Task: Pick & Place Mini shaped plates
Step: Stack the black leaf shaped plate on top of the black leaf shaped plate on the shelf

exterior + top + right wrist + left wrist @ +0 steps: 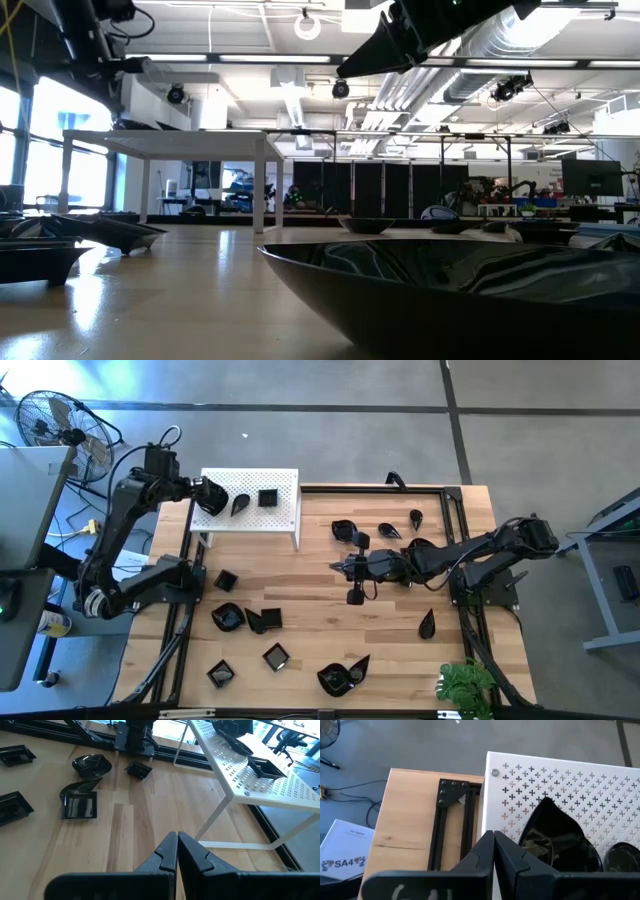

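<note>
Presently, white stand (250, 500) bears three mini shaped plates (267, 498); many remain on table (320, 620); left gripper (493, 851) and right gripper (177, 851) both closed, empty.

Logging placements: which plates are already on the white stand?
Three: a curved plate, the teardrop plate and the square plate, side by side on the white stand beside the left gripper. All others lie on the wooden table.

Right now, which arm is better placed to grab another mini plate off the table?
Right. The right gripper hovers mid-table, shut and empty, with plates close by. The left gripper is over the white stand.
</note>
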